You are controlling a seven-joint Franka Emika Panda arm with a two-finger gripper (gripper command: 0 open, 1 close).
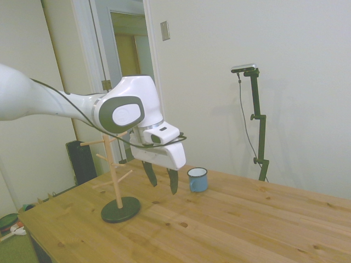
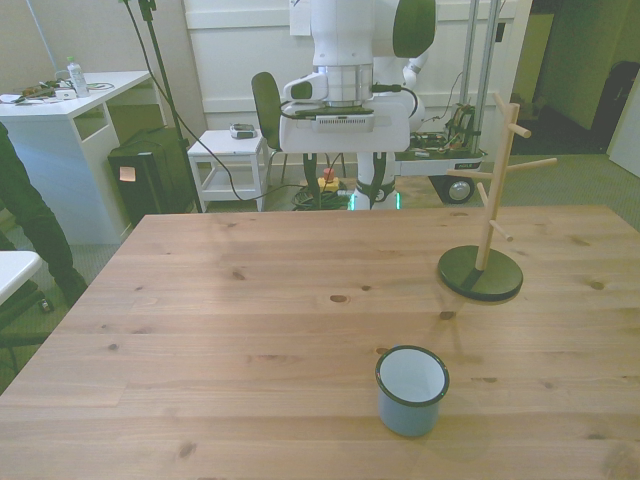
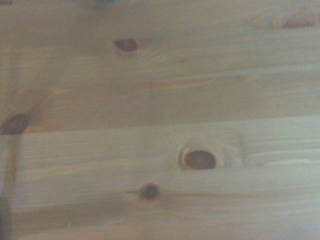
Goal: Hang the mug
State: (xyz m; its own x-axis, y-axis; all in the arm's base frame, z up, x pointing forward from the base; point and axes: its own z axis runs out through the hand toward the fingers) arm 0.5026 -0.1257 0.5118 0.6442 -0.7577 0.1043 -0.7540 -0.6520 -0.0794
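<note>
So we're sitting at the very start here: the gripper (image 1: 162,179) is hanging above the table (image 2: 250,300) with its jaws spread apart and nothing between them, and the mug (image 2: 412,389) is standing upright well away from it. In the front view, taking the table's middle as the clock centre, the mug is sitting around 5 o'clock near the close edge, and the rack (image 2: 488,205) is standing around 2 o'clock, well apart from the mug. The step we're judging to be in hand is the reach and grab. To do it well, we're thinking the gripper needs to travel over to the mug, come down from above and pinch one wall at the rim, one finger inside and one outside, since the mug looks small next to those fingers. We can't make out the handle in the front view, but the side view shows it turned toward the gripper and rack; worth minding which way it's pointing before closing, because the loop has to stay free to slide over a peg. The wrist view is only showing bare planks and knots, no mug yet. As for brands, labels or writing, we're not spotting anything readable on the mug, the rack or the arm.
</note>
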